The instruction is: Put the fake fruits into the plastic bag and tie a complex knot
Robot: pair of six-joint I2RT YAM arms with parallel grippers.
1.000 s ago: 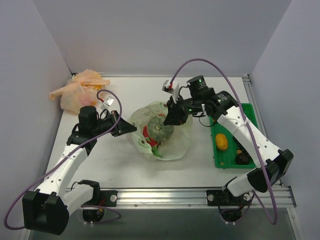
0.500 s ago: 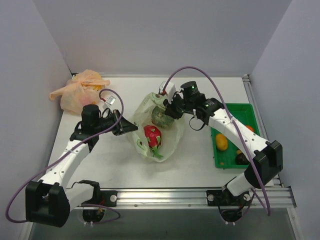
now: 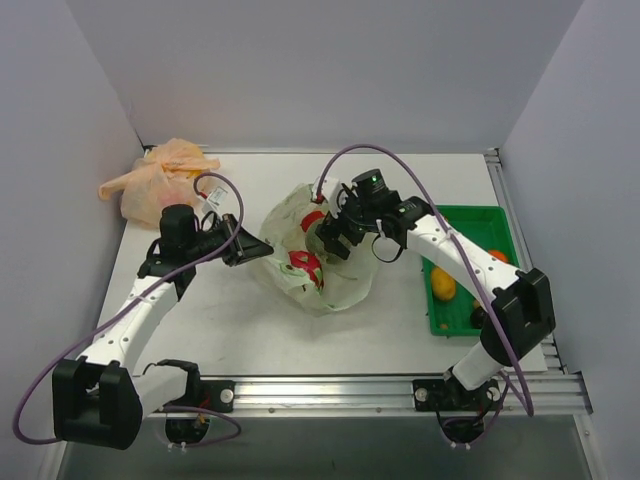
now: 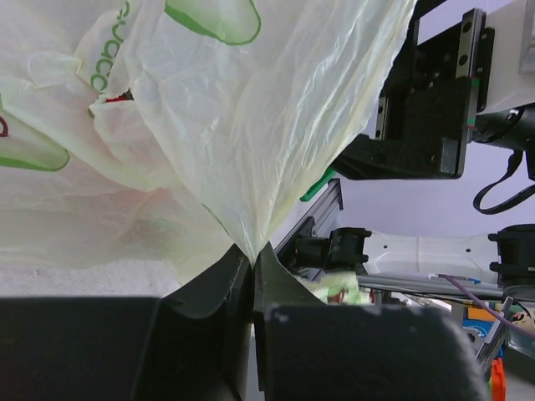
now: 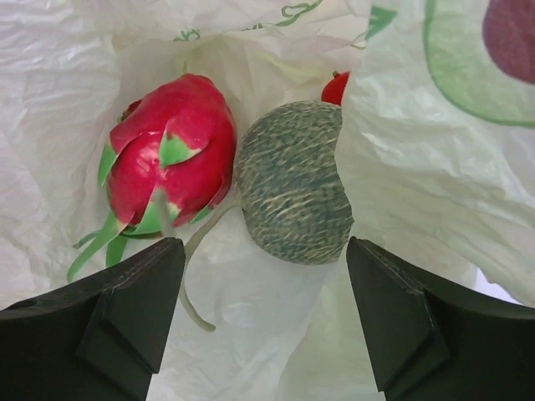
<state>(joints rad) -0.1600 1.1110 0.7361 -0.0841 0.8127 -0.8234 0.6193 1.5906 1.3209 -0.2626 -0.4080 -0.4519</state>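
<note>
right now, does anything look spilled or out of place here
Nothing stands out: the dragon fruit and netted green melon lie inside the plastic bag, the left pincer pinches its edge, and other fruits sit in the green tray.

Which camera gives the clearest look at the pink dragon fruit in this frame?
The right wrist view: the dragon fruit lies in full sight inside the plastic bag, beside a green netted melon. The top view shows only a small red patch of it; the left wrist view shows just bag film.
</note>
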